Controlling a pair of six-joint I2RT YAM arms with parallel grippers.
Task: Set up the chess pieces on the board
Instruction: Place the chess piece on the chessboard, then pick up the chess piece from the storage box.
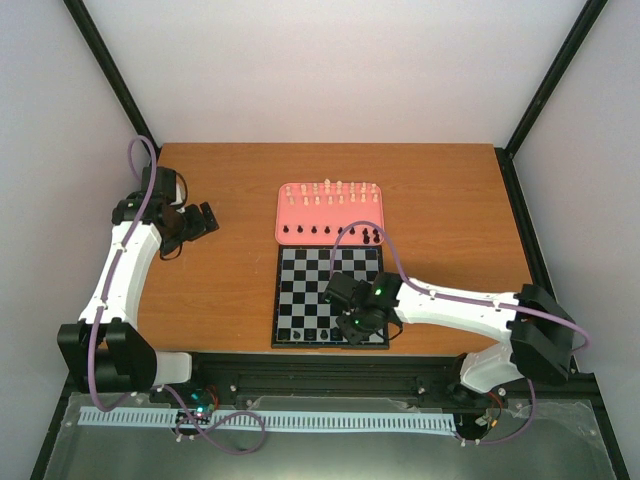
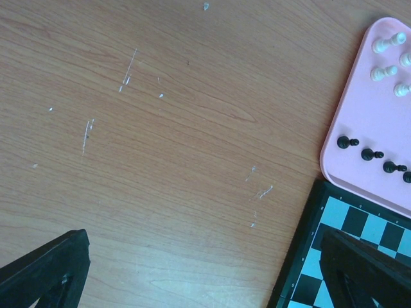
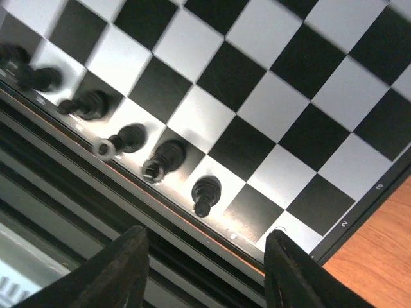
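- board [image 1: 305, 285]: flat square of glossy black and pale grey checks in a thin black frame. It lies at the lower centre of the overhead view, directly below the tray.
- placed black pieces [image 3: 205, 192]: small turned chessmen, dark and shiny, standing in a line on the board's edge row at the left of the right wrist view. Six can be counted, the farthest ones blurred. By their place they look meant as the back rank.
- right claw [image 3: 207, 240]: two matt black fingers spread apart with nothing between them, hanging over the board's near edge beside the nearest piece of that line. As it is empty, the next piece would have to be fetched from the tray.
- tray [image 1: 300, 218]: pink rounded rectangle, smooth, with a raised lip, at the upper centre of the overhead view. It serves as the store.
- white pieces [image 1: 330, 193]: cream chessmen in two loose rows on the tray's upper part. None is on the board.
- spare black pieces [image 1: 315, 232]: a row along the tray's lower edge, waiting.
- left claw [image 2: 204, 240]: fingers wide and empty, above bare table left of the tray, apparently parked out of the way.
- table [image 1: 220, 290]: brown wood grain, lightly scratched.
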